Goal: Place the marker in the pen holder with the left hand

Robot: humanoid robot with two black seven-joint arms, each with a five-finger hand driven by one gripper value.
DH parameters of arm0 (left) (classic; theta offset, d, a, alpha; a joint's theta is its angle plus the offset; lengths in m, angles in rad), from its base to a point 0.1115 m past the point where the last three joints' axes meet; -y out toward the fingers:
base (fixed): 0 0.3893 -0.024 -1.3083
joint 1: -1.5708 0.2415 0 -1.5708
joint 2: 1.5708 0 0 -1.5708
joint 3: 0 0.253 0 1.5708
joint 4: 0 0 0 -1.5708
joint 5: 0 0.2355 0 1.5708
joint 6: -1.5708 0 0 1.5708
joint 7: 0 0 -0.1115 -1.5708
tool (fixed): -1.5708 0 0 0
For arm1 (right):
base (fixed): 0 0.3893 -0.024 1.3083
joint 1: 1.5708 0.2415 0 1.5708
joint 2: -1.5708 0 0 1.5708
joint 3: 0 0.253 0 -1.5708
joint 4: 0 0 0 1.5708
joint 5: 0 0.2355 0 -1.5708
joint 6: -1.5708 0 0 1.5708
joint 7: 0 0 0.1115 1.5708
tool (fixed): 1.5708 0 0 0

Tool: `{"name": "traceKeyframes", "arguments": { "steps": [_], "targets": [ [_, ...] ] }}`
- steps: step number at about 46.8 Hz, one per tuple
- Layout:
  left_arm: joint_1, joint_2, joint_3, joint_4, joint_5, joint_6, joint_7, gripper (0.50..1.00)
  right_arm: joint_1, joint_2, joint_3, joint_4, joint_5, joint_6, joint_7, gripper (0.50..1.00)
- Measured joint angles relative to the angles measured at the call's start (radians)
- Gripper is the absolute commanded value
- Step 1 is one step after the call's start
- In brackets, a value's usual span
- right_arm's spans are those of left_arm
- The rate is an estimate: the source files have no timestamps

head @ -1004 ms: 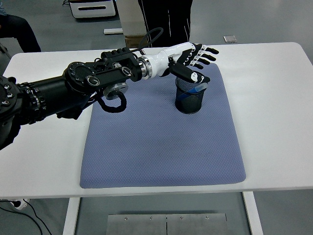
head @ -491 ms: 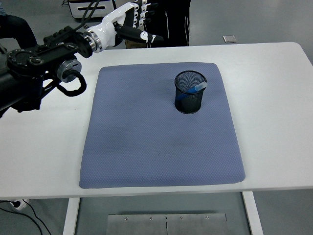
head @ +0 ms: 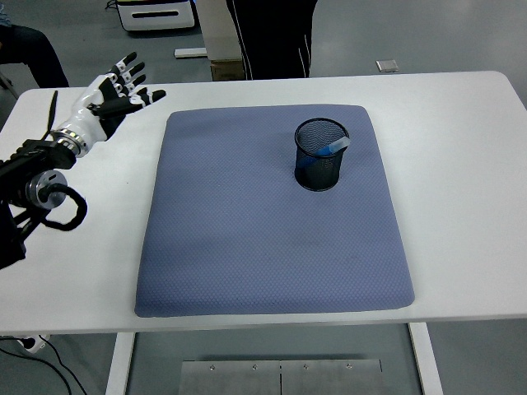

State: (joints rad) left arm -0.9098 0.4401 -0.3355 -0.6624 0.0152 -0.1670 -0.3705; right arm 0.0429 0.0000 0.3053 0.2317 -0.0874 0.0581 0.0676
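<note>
Head view shows a white worktop [head: 461, 164] covered across its middle by a blue-grey textured mat [head: 263, 239]. On the mat, toward two o'clock from its middle, stands an upright black mesh pen holder [head: 321, 156]. The blue marker [head: 331, 148] sits inside it, leaning so that its upper end rests against the rim on the three o'clock side and pokes just above the mesh; its lower part shows dimly through the wire wall.

The left hand [head: 111, 97] is at about ten o'clock over the worktop, well apart from the pen holder and clear of the mat's left edge. Its white-and-black fingers [head: 130, 63] are spread wide and point up and toward one o'clock, with the thumb stretched out toward the mat; it holds nothing. Behind it the black forearm runs down toward eight o'clock to the picture's left edge, with a loop of black cable [head: 59, 216] hanging beside the wrist joint over the white surface.

The right hand does not show anywhere in the picture.

At twelve o'clock, beyond the far edge of the worktop, a person in dark trousers [head: 272, 37] stands on the grey floor. A white cabinet [head: 155, 12] stands at eleven o'clock, and a small flat grey object [head: 387, 65] lies on the floor near one o'clock.
</note>
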Motion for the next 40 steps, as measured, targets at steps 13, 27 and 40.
{"name": "traceKeyframes", "arguments": {
  "steps": [13,27,40],
  "targets": [
    [0.151,0.091,-0.090,0.000,-0.027,-0.008,-0.093,1.000,0.000,0.000,0.000,0.000,0.000,0.000,0.000,1.000],
    [0.201,0.127,-0.093,0.000,-0.028,-0.009,-0.193,1.000,0.001,0.000,-0.001,0.000,0.000,-0.003,0.000,1.000],
    [0.201,0.137,-0.095,0.000,-0.026,-0.012,-0.194,1.000,0.034,0.000,0.003,0.001,-0.002,-0.002,-0.001,1.000]
  ]
}}
